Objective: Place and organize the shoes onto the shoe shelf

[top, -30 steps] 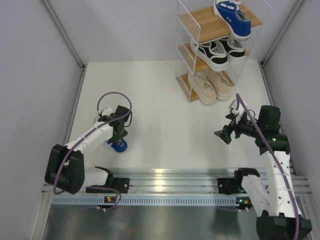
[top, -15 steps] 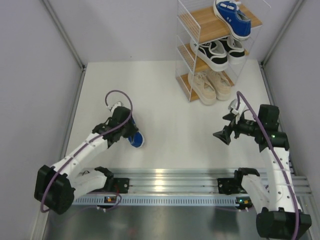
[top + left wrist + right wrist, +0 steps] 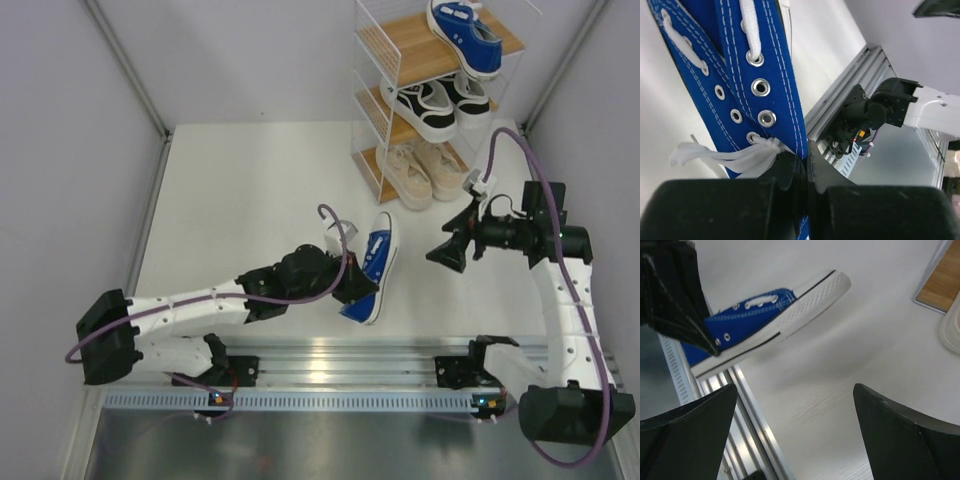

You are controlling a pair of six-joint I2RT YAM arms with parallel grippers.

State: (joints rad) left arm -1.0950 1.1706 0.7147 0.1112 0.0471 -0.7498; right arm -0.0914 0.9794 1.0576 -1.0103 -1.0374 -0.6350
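Observation:
My left gripper (image 3: 356, 280) is shut on the canvas edge of a blue shoe (image 3: 371, 266) and holds it above the middle of the table, toe pointing to the far side. In the left wrist view the blue shoe (image 3: 747, 75) shows its eyelets and white laces, pinched at my left gripper (image 3: 805, 165). My right gripper (image 3: 447, 255) stands open to the right of that shoe, empty; its wrist view shows the blue shoe (image 3: 765, 325) ahead. The shoe shelf (image 3: 398, 50) at the far right holds one blue shoe (image 3: 465, 35) on top, a black pair (image 3: 440, 103) in the middle and a beige pair (image 3: 425, 170) at the bottom.
An aluminium rail (image 3: 340, 360) runs along the near table edge with both arm bases on it. Grey walls with metal posts (image 3: 125, 65) close in the left and right sides. The shelf's top tier has bare wood left of the blue shoe.
My left gripper has closed on the blue shoe, lifted it from the left of the table and carried it right to the middle. The right arm has risen slightly, still open.

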